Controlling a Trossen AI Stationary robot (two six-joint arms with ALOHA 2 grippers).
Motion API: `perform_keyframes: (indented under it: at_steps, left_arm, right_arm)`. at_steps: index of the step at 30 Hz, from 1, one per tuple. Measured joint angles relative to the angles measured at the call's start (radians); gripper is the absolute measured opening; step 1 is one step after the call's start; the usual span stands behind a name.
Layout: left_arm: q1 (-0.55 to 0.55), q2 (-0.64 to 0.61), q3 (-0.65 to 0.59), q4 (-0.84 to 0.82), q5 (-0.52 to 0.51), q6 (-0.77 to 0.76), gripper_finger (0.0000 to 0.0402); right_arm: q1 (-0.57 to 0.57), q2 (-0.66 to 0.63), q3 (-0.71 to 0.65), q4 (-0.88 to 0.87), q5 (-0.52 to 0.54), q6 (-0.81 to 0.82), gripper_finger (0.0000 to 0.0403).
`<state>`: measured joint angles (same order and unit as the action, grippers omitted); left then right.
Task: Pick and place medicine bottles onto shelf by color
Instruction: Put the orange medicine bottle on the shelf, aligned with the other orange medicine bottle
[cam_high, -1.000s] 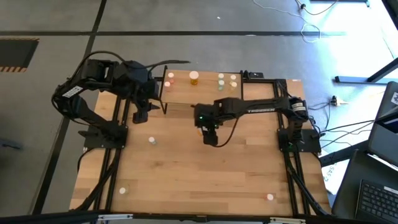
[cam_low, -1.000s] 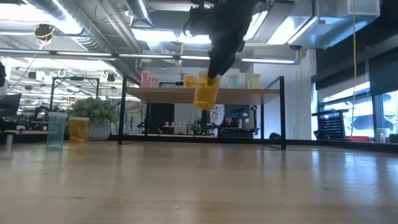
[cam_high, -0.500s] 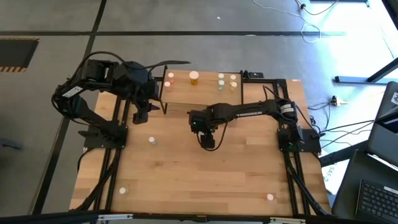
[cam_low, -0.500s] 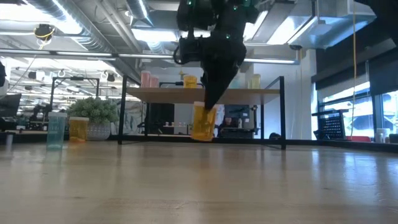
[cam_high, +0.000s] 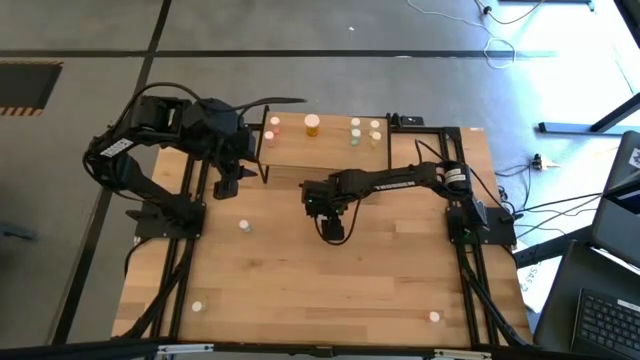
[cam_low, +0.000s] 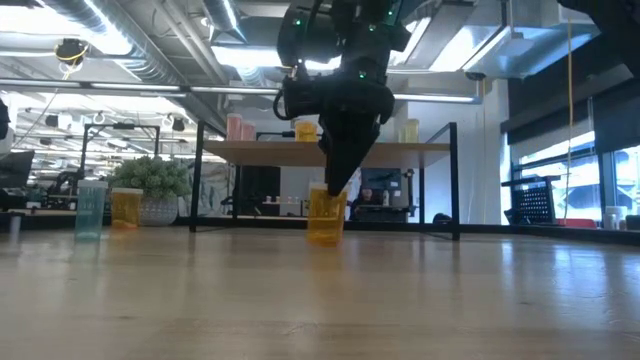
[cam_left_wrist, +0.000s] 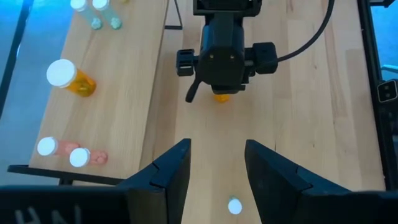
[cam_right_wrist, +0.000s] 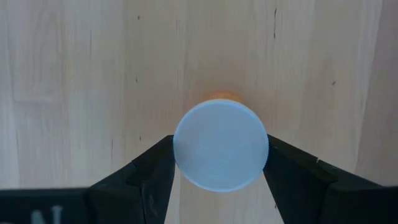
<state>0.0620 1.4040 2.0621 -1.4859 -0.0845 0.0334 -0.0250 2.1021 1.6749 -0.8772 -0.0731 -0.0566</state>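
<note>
An orange medicine bottle (cam_low: 325, 216) with a pale cap (cam_right_wrist: 220, 144) stands in the table's middle, in front of the shelf (cam_high: 330, 148), with my right gripper (cam_low: 334, 192) shut on it from above. On the shelf stand pink bottles (cam_high: 271, 129), an orange bottle (cam_high: 313, 125) and pale green bottles (cam_high: 364, 131). My left gripper (cam_left_wrist: 215, 167) hovers open and empty, high near the shelf's left end (cam_high: 226, 180). My right gripper pinches the orange bottle's round cap at its rim (cam_right_wrist: 184, 152) between its two fingers (cam_right_wrist: 151, 172). The fingers come from above, pointing steeply down. The bottle stands upright below them, its base (cam_low: 325, 240) down at the tabletop.
Loose white-capped bottles stand on the table at left (cam_high: 244, 226), near left (cam_high: 197, 306) and near right (cam_high: 434, 317). In the low view a teal bottle (cam_low: 90, 210), an orange bottle (cam_low: 126, 207) and a green plant (cam_low: 152, 183) show at the left.
My right gripper has come down with the orange bottle, shifting slightly toward the table's left. The bottle hung tilted in the air at shelf height; now it stands upright with its base at the tabletop. The jaws have stayed shut on the cap.
</note>
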Motion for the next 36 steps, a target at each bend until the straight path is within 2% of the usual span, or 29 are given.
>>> perform_keyframes:
  at_steps: [17, 27, 36]
  left_arm:
    - [0.0, 0.0, 0.0, 0.002, 0.0, 0.0, 0.0147]
    - [0.0, 0.0, 0.0, 0.003, 0.0, 0.0, 0.0147]
    - [0.0, 0.0, 0.0, 0.003, -0.007, -0.003, 0.0147]
  right_arm:
    - [0.0, 0.0, 0.0, 0.005, 0.054, 0.039, 0.0226]
    - [-0.008, 0.0, 0.0, 0.005, 0.057, 0.019, 0.0251]
    - [-0.01, 0.0, 0.02, -0.056, 0.083, 0.025, 0.0253]
